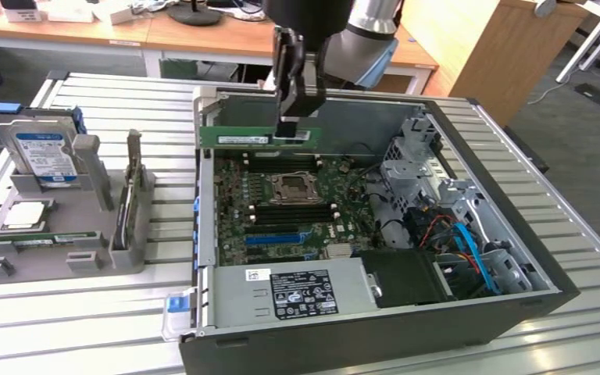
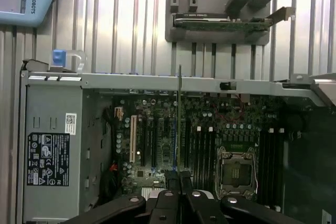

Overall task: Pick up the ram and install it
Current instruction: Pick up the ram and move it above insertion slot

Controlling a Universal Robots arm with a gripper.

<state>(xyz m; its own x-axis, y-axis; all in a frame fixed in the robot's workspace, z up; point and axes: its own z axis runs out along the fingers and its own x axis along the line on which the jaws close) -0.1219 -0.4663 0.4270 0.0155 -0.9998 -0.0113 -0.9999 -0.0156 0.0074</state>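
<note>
The ram (image 1: 250,137) is a long green stick with a white label. It hangs level above the far side of the motherboard (image 1: 279,211) inside the open computer case (image 1: 508,234). My gripper (image 1: 291,127) is shut on the stick's end towards the exterior view's right and points straight down. In the wrist view the ram (image 2: 179,119) appears edge-on as a thin line running out from between my gripper (image 2: 179,187) fingers, left of the black memory slots (image 2: 202,150) beside the processor socket (image 2: 235,174).
A grey holder (image 1: 123,258) at the exterior view's left carries a hard drive (image 1: 46,153), a silver processor (image 1: 25,216) and an upright card (image 1: 129,195). The power supply (image 1: 294,293) fills the case's near end; drive cages and cables (image 1: 456,234) crowd its right.
</note>
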